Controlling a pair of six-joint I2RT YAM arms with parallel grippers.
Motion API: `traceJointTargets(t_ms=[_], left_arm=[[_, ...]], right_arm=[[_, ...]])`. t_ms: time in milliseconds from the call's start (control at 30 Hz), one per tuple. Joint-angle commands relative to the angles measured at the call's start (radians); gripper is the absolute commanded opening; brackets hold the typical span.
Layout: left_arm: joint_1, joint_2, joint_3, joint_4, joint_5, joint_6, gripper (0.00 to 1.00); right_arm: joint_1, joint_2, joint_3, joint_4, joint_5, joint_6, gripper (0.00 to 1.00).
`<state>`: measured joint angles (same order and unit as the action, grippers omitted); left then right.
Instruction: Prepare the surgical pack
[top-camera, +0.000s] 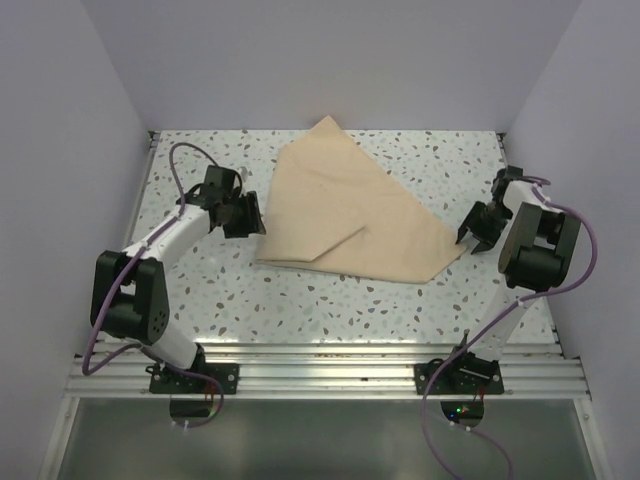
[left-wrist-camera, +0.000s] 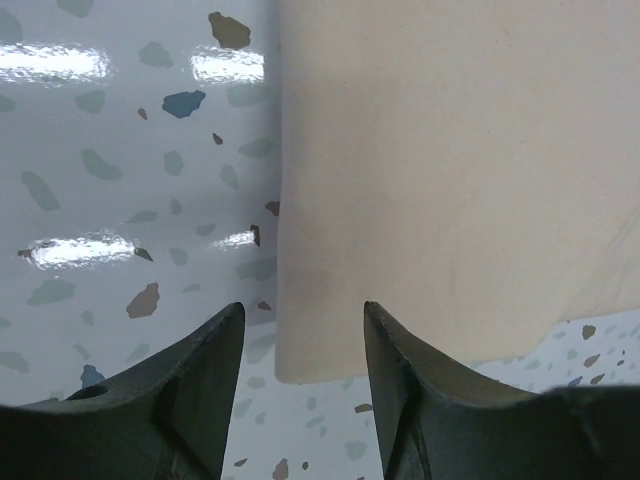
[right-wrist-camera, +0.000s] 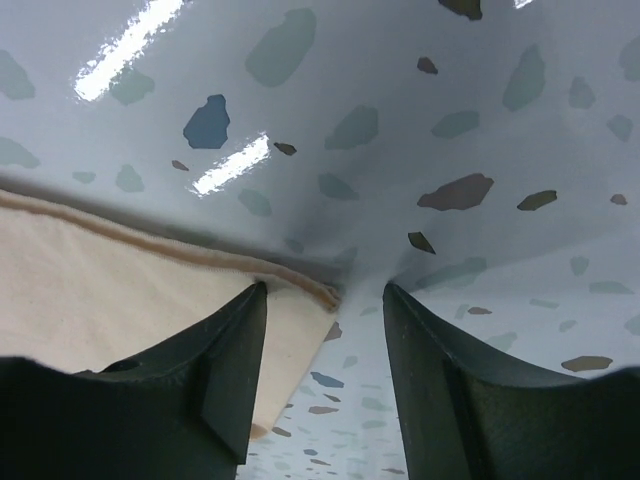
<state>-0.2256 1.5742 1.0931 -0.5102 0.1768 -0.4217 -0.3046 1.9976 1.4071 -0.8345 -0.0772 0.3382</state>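
Observation:
The surgical pack (top-camera: 345, 210) is a beige-tan wrap lying flat and partly folded on the speckled table, with points at the back and at the front right. My left gripper (top-camera: 250, 215) is open just off the wrap's left edge. In the left wrist view (left-wrist-camera: 303, 312) the wrap's corner (left-wrist-camera: 440, 180) lies between the open fingers, not held. My right gripper (top-camera: 472, 232) is open at the wrap's right point. In the right wrist view (right-wrist-camera: 325, 290) the wrap's hemmed tip (right-wrist-camera: 150, 290) lies between the fingers, not gripped.
The speckled table (top-camera: 330, 300) is walled by pale panels at left, back and right. An aluminium rail frame (top-camera: 330, 365) carries both arm bases at the near edge. Cables loop off both arms.

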Motion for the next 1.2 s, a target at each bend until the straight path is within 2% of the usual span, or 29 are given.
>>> traceJointTargets(t_ms=[0,133,233,433,633,667,700,733,767,867,1000,1167], left_arm=[[0.037,0.013,-0.004,0.053,0.004,0.037,0.54],[0.051,0.043,-0.021,0.073,0.039,0.031,0.52],[0.052,0.066,-0.039,0.085,0.064,0.02,0.51],[0.054,0.076,-0.056,0.098,0.082,0.021,0.51],[0.054,0.104,-0.065,0.117,0.125,0.014,0.5],[0.054,0.102,-0.068,0.118,0.125,0.014,0.5],[0.052,0.102,-0.067,0.119,0.125,0.014,0.5],[0.054,0.102,-0.07,0.116,0.122,0.017,0.5],[0.054,0.106,-0.068,0.114,0.122,0.02,0.5],[0.054,0.115,-0.076,0.118,0.131,0.023,0.5],[0.054,0.107,-0.091,0.131,0.145,0.017,0.49],[0.054,0.09,-0.098,0.134,0.142,0.014,0.49]], right_arm=[[-0.007,0.009,-0.014,0.051,-0.052,-0.014,0.52],[-0.007,0.015,-0.045,0.077,-0.101,0.001,0.48],[-0.007,0.021,-0.065,0.09,-0.137,0.005,0.41],[-0.007,-0.003,-0.14,0.141,-0.196,0.001,0.4],[-0.005,0.038,-0.128,0.15,-0.227,-0.004,0.38],[-0.004,0.041,-0.114,0.149,-0.222,-0.008,0.36],[-0.004,0.046,-0.106,0.146,-0.222,-0.011,0.26],[-0.005,0.044,-0.094,0.144,-0.219,-0.011,0.21],[-0.005,0.043,-0.092,0.144,-0.217,-0.011,0.1],[-0.002,0.014,-0.089,0.143,-0.211,-0.01,0.0],[0.062,-0.063,-0.033,0.08,-0.182,-0.019,0.0],[0.195,-0.158,0.173,-0.055,-0.174,0.004,0.0]])
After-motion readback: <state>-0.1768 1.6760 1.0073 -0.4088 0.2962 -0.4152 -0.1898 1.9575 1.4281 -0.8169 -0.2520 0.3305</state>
